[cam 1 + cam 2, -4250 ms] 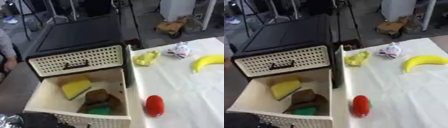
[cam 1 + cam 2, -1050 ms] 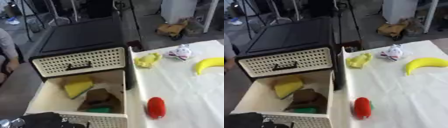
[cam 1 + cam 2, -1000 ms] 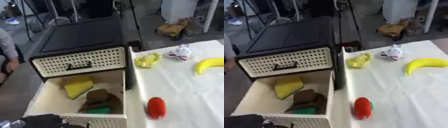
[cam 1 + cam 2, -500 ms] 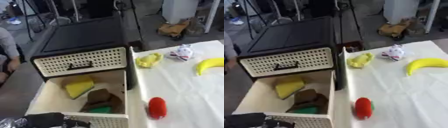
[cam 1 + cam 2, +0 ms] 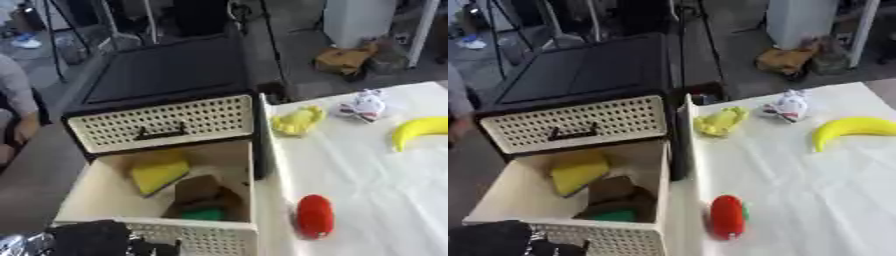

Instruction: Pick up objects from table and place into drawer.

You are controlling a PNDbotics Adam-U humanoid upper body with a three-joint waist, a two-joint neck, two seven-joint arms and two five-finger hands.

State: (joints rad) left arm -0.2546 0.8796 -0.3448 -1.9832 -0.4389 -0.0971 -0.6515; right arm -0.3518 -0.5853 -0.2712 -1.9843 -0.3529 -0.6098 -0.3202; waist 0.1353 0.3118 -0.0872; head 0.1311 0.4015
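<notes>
At seven o'clock we've got our left hand (image 5: 92,239) low against the front wall of the open drawer (image 5: 87,192), though we cannot tell how its fingers sit. Inside the drawer lie a yellow sponge (image 5: 159,172), a brown piece (image 5: 199,192) and something green (image 5: 204,215). Across the worktop (image 5: 367,190): red object (image 5: 314,216) at five o'clock, yellow toy (image 5: 297,121) near centre, white toy (image 5: 362,106) at two, banana (image 5: 420,131) at three.

On the surface lie four things: one red object (image 5: 314,216), one banana (image 5: 423,131), one yellow crumpled item (image 5: 297,121) and one small white toy (image 5: 363,106). The one open drawer (image 5: 105,182) holds three: one yellow sponge (image 5: 159,171), one brown item (image 5: 200,192), one green item (image 5: 203,215).
</notes>
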